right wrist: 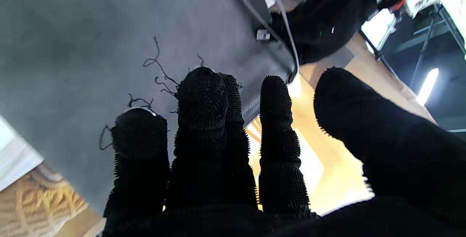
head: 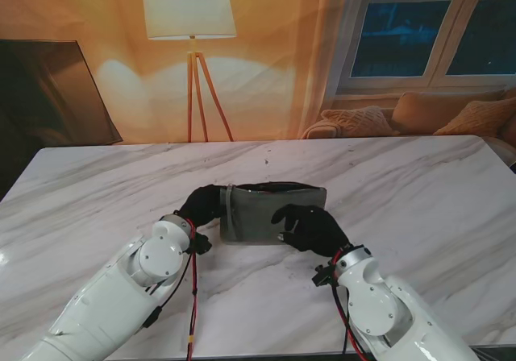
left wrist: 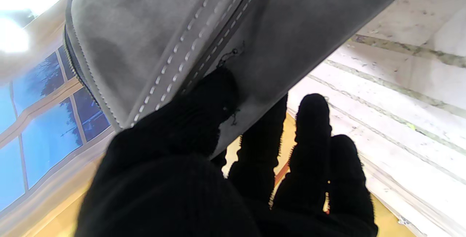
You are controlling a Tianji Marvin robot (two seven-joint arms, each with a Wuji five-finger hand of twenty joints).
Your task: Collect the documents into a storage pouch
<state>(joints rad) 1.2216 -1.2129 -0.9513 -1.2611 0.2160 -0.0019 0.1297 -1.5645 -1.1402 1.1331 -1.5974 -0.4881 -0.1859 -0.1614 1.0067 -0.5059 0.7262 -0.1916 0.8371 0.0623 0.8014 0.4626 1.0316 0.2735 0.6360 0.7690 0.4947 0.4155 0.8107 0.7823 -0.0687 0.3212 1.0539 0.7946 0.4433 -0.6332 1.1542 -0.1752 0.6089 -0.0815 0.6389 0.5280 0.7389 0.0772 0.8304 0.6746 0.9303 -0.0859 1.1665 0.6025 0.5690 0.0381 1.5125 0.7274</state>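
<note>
Marble table, unlabelled grey pouch between both robot hands.

grey pouch, white-veined marble table, black hands

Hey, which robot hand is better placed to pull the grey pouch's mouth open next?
Probably the right robot hand: its fingers hover in front of the pouch face, apparently ungripped. The left robot hand already pinches the pouch's left end, so it should stay as the anchor.
</note>
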